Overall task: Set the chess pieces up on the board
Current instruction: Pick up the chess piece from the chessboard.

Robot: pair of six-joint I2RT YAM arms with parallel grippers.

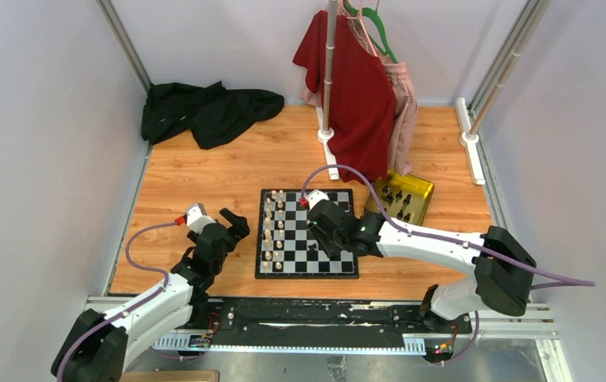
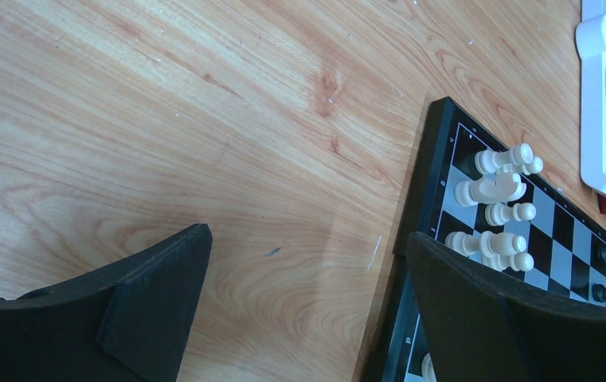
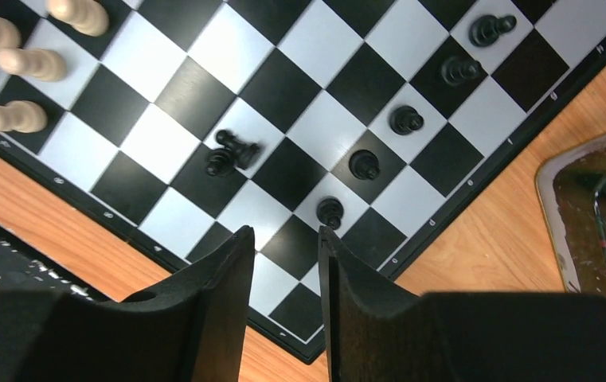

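Observation:
The board [image 1: 323,263] lies in the middle of the wooden table. Cream pieces [image 1: 274,227] stand in two columns along its left side. In the right wrist view a diagonal row of black pawns [image 3: 363,165] stands near the board's edge [image 3: 435,231]. One black piece [image 3: 232,151] lies tipped and blurred on a middle square. My right gripper [image 3: 283,235] hovers over the board's right half [image 1: 338,245], open, with nothing between its fingers. My left gripper [image 1: 234,225] hangs wide open over bare wood just left of the board [image 2: 443,159], beside cream pieces [image 2: 498,191].
A shiny gold tray [image 1: 401,197] with more black pieces sits just right of the board, its rim [image 3: 594,207] showing in the right wrist view. A clothes rack with a red shirt [image 1: 359,87] stands behind, its white foot [image 2: 598,95] near the board. A black cloth [image 1: 208,107] lies far left.

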